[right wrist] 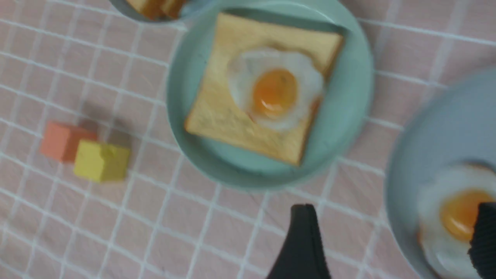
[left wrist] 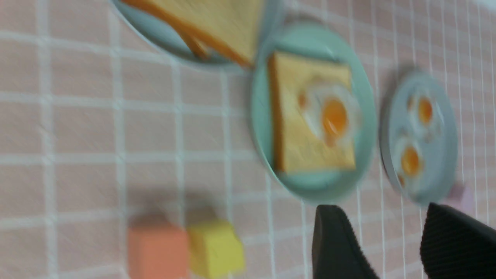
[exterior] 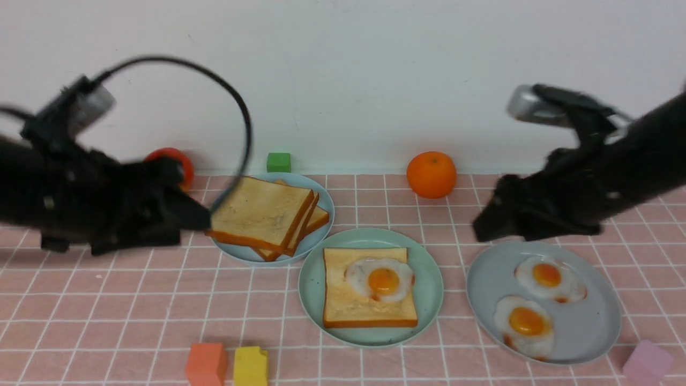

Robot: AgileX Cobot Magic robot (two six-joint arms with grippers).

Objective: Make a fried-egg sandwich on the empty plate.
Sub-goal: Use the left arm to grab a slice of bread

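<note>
The mint-green plate (exterior: 313, 279) sits at the table's middle. One toast slice (exterior: 348, 303) lies flat on it, with a fried egg (exterior: 381, 279) near the slice's middle and nothing over the egg. My left gripper (exterior: 199, 220) hovers open and empty at the left edge of the loose toast stack (exterior: 262, 214). My right gripper (exterior: 485, 225) hangs open and empty above the far left rim of the grey-blue plate (exterior: 589, 327). The right wrist view shows the egg (right wrist: 275, 91) on its toast, with that gripper (right wrist: 395, 207) wide apart.
The toast stack rests on a pale blue plate (exterior: 328, 214). Two more eggs (exterior: 549, 276) (exterior: 525, 321) lie on the grey-blue plate. An orange (exterior: 431, 174), a green cube (exterior: 278, 162) and a red ball (exterior: 174, 161) stand at the back. Orange (exterior: 206, 364), yellow (exterior: 250, 366) and pink (exterior: 648, 362) blocks line the front.
</note>
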